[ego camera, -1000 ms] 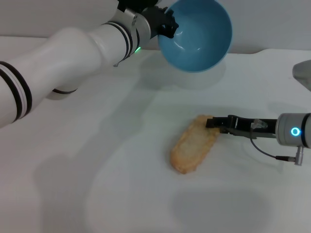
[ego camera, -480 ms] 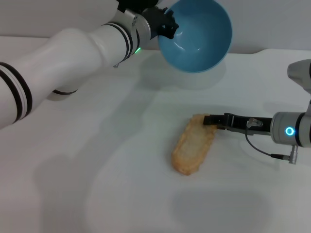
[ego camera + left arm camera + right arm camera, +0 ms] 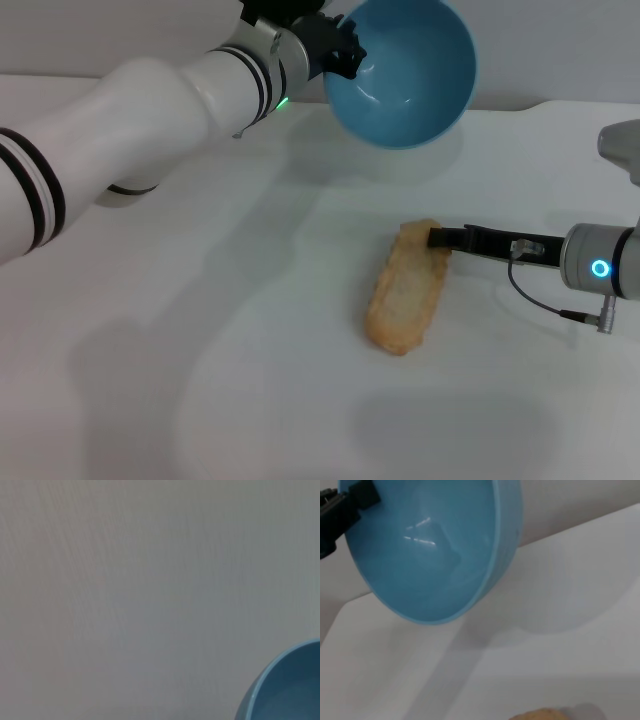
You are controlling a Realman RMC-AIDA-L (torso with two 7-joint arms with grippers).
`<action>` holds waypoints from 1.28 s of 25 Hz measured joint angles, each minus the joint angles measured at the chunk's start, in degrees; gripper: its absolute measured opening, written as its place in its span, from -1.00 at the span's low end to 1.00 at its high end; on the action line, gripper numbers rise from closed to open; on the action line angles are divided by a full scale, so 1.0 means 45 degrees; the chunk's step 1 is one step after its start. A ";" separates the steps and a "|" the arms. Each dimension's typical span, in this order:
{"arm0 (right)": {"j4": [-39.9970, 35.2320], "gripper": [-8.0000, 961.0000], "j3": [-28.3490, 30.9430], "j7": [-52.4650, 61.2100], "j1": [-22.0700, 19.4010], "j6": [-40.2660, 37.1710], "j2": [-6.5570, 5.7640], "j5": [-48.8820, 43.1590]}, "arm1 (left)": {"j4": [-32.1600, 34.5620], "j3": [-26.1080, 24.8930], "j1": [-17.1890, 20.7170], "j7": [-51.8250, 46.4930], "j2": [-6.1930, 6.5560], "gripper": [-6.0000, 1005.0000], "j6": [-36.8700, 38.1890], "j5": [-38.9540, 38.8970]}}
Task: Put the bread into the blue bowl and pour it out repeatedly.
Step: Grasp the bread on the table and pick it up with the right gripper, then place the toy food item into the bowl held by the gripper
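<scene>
- Left pincer (image 3: pixel 343 50) clamps the rim of the round, glossy light-blue bowl (image 3: pixel 405 70), held tilted above the far white desk (image 3: pixel 200 330).
- Right pincer (image 3: pixel 436 238) touches the elongated tan bread (image 3: pixel 406 288) lying mid-desk; I cannot tell its finger spread.

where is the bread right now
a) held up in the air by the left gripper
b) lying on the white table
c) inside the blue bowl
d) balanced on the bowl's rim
b: the bread lies flat on the white table, the right gripper at its far end, while the left gripper holds the blue bowl tilted and empty above the table.
</scene>
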 joint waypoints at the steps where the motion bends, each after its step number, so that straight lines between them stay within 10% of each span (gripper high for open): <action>1: -0.0003 -0.38 -0.0002 -0.0048 -0.0002 -0.0006 0.0002 0.0006 | -0.0001 0.0001 -0.0001 0.0000 0.0000 -0.99 -0.0005 0.0021; 14: -0.0969 -0.59 -0.0410 -0.1649 -0.0279 -0.1992 -0.0099 -0.0078 | -0.0012 0.0000 0.0117 0.0072 0.0057 -0.99 0.0025 0.0062; 22: -0.6092 -0.74 -0.0202 -0.1532 -0.2295 -0.5392 -0.0152 0.0058 | -0.0013 0.0007 0.0196 0.0155 0.0087 -0.99 0.1077 0.0106; 32: -0.8620 -0.80 0.1521 -0.1588 -0.2738 -0.6253 -0.0190 0.0212 | -0.0086 0.0043 -0.0092 0.0006 0.0020 -0.99 0.3155 0.0157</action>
